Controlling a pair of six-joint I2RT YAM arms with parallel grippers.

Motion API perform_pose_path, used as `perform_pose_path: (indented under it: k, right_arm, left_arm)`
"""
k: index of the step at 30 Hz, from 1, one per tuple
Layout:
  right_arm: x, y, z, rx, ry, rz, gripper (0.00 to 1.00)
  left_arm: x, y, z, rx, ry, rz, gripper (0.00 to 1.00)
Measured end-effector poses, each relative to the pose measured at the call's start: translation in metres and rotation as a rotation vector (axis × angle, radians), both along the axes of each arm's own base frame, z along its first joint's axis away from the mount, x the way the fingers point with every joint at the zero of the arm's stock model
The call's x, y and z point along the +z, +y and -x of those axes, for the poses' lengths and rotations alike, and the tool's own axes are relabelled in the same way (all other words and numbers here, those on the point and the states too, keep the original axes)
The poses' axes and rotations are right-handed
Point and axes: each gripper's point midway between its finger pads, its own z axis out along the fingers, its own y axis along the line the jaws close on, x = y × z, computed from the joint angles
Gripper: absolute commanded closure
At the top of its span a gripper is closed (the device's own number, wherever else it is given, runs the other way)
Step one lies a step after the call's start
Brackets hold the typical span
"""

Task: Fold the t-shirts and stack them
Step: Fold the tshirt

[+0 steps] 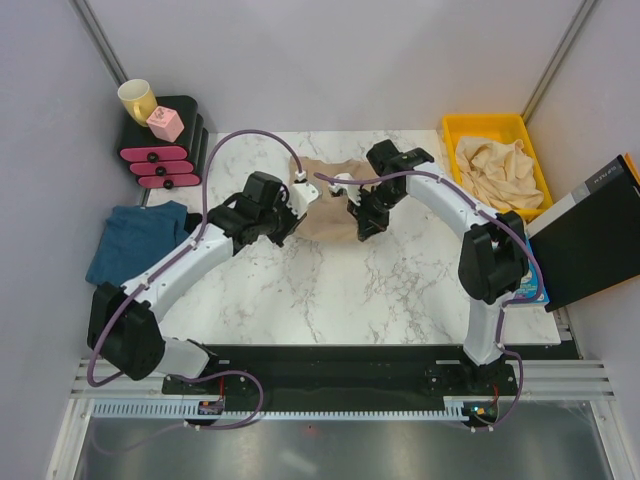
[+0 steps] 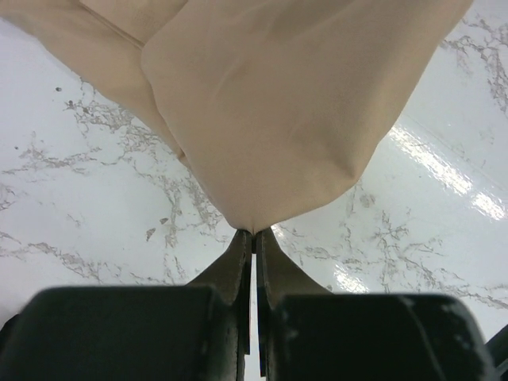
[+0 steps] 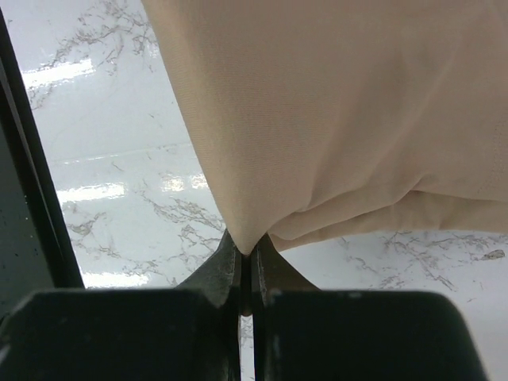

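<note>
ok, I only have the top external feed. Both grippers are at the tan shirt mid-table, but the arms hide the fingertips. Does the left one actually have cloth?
Observer: Yes. In the left wrist view the left gripper is shut on a pinched point of the tan t-shirt, and the cloth fans out from the pinch.
Operator: And the right?
Observer: Same. In the right wrist view the right gripper is shut on the shirt's edge, with a folded-under layer showing just beside the pinch.
</note>
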Motion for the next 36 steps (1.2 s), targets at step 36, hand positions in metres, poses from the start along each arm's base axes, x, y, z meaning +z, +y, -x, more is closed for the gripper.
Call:
perform_pose_path:
  k: [36]
  right_arm:
    - [0.030, -0.022, 0.063, 0.009, 0.047, -0.031, 1.00]
  left_arm:
    - [0.014, -0.002, 0.073, -0.121, 0.057, 0.137, 0.98]
